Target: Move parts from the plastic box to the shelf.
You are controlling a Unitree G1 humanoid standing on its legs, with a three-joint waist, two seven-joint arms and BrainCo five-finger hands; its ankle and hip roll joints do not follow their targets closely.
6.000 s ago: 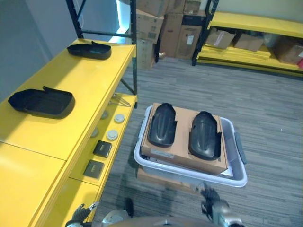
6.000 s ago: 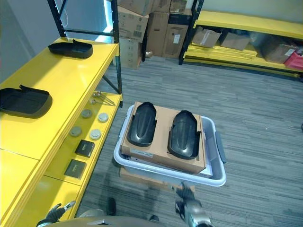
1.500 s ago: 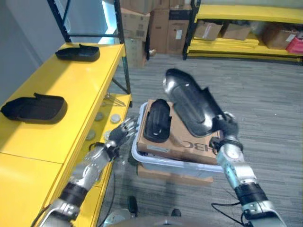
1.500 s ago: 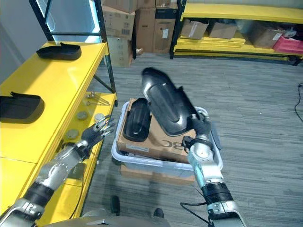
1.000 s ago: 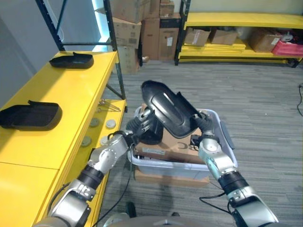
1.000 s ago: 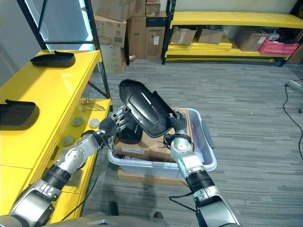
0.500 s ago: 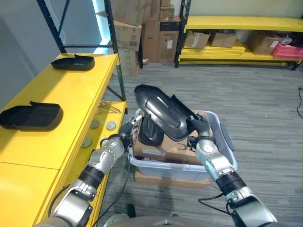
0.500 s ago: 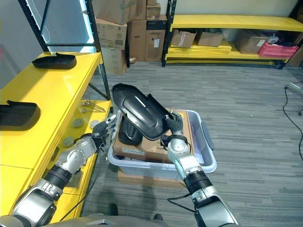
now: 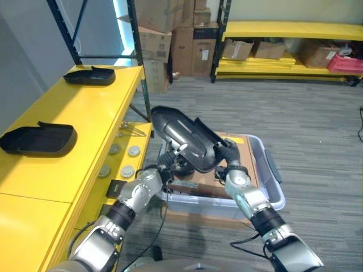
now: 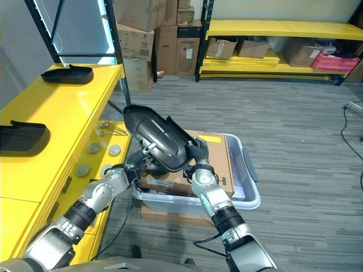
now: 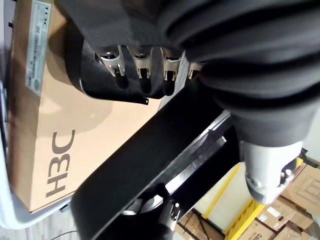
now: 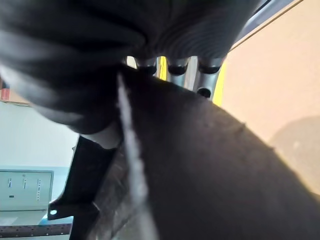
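A black moulded part (image 9: 184, 136) is held up in the air above the plastic box (image 9: 265, 187), tilted so that its rounded end points toward the yellow shelf (image 9: 85, 119) and its other end dips toward the robot's right side. The right hand (image 9: 229, 156) grips the part's lower end, its fingers curled over the edge; in the right wrist view the fingers (image 12: 172, 65) pass behind the dark part. The left hand (image 9: 167, 161) reaches in beneath the part from the shelf side. In the left wrist view its fingers (image 11: 142, 67) are bent over a second black part (image 11: 100, 70) that rests on the cardboard box (image 11: 75, 130), while the raised part crosses close in front of the thumb; whether this hand actually has hold of anything cannot be told.

The cardboard box (image 10: 215, 156) lies flat inside the pale grey plastic box, which stands on the carpeted floor (image 9: 317, 119) just beside the shelf. On the shelf's top level two more black parts sit well apart, one nearer the robot (image 9: 38, 139) and one at the far end (image 9: 89, 75). The lower level of the shelf carries several small round discs (image 9: 127, 161) and a dark flat square piece (image 9: 117, 188). Farther back, stacked cardboard cartons (image 9: 170, 39) stand against the wall beside another yellow rack (image 9: 283, 28) loaded with boxes.
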